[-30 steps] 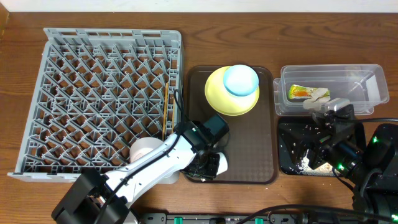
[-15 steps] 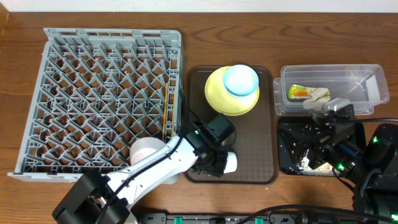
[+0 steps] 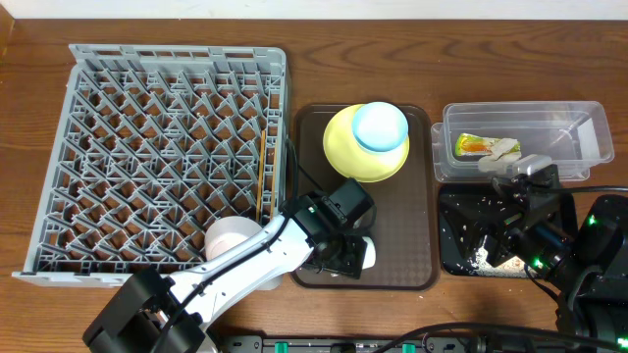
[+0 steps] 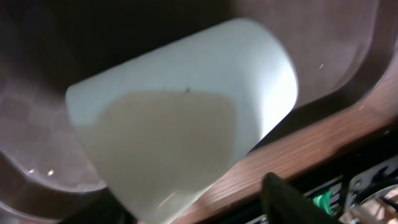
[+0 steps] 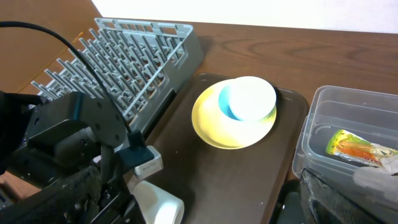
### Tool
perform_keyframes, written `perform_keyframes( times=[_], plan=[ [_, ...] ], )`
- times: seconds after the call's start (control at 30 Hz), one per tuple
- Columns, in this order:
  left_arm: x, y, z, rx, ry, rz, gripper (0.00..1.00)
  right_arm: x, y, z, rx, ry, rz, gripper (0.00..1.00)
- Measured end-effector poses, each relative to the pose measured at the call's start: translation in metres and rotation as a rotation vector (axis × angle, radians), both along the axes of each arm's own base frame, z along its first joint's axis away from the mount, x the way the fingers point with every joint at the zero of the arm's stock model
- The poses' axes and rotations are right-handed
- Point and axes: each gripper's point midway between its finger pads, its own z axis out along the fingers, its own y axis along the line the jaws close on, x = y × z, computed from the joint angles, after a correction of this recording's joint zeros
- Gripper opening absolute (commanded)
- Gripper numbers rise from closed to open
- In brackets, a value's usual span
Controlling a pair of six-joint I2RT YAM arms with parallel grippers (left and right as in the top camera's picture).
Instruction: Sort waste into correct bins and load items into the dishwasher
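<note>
The grey peg rack (image 3: 147, 147) at 9 o'clock holds wooden chopsticks (image 3: 260, 191). The brown tray (image 3: 407, 226) holds a round yellow plate (image 3: 339, 152), a blue bowl (image 3: 380, 126) on top, and a smooth white cup (image 3: 365, 255) lying at 6 o'clock under the left claw (image 3: 339, 257). I cannot tell its grip. The clear tub (image 3: 589, 137) holds a wrapper (image 3: 473, 145). The right claw (image 3: 508, 227) gapes wide, holding nothing.

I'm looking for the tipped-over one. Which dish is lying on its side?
The small white cup, at the near end of the brown tray. The light blue bowl and the yellow plate under it both sit flat.
</note>
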Motion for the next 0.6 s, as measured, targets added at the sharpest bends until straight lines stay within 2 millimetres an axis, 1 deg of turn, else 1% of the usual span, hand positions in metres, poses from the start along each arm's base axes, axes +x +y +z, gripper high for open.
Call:
perform_keyframes(
  times=[0.23, 0.37, 0.4, 0.53, 0.6],
  plan=[
    [0.0051, -0.0064, 0.0018, -0.027, -0.019, 0.008, 0.78, 0.0, 0.0, 0.0, 0.0, 0.0, 0.0, 0.99],
    [0.0063, -0.0078, 0.0022, -0.033, -0.024, 0.009, 0.78, 0.0, 0.0, 0.0, 0.0, 0.0, 0.0, 0.99],
    [0.0071, -0.0086, 0.0024, -0.036, -0.027, 0.009, 0.76, 0.0, 0.0, 0.0, 0.0, 0.0, 0.0, 0.99],
    [0.0067, -0.0081, -0.0004, -0.037, -0.026, 0.014, 0.58, 0.0, 0.0, 0.0, 0.0, 0.0, 0.0, 0.99],
    [0.0053, -0.0069, -0.0021, -0.034, -0.022, 0.014, 0.5, 0.0, 0.0, 0.0, 0.0, 0.0, 0.0, 0.99]
  ],
)
